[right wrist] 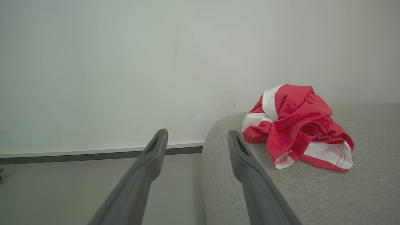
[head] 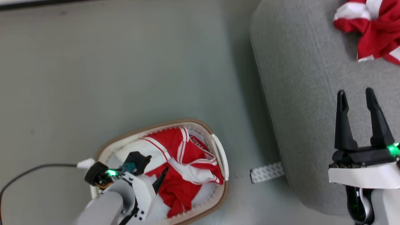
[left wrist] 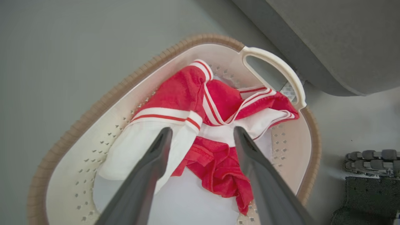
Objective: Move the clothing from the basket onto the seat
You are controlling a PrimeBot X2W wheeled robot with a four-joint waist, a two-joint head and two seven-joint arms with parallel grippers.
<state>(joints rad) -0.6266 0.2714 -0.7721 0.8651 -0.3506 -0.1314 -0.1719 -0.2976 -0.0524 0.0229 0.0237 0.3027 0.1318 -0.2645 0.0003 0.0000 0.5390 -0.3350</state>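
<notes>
Left hand [left wrist: 202, 130]: open, empty, fingers pointing down into the basket [left wrist: 93, 109], just above the clothing [left wrist: 218, 103]; contact unclear. Best practice: descend onto the raised red-and-white fold at centre, pinch through several layers, and lift clear of the rim before swinging across. Right hand [head: 355, 93]: open, empty, over the seat [head: 297, 93] edge. Farther along the seat: one crumpled garment [head: 372, 28], well apart.

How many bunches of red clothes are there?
2. One tangled heap lies in the basket; one crumpled heap sits on the sofa. Each heap may hide more pieces.
</notes>
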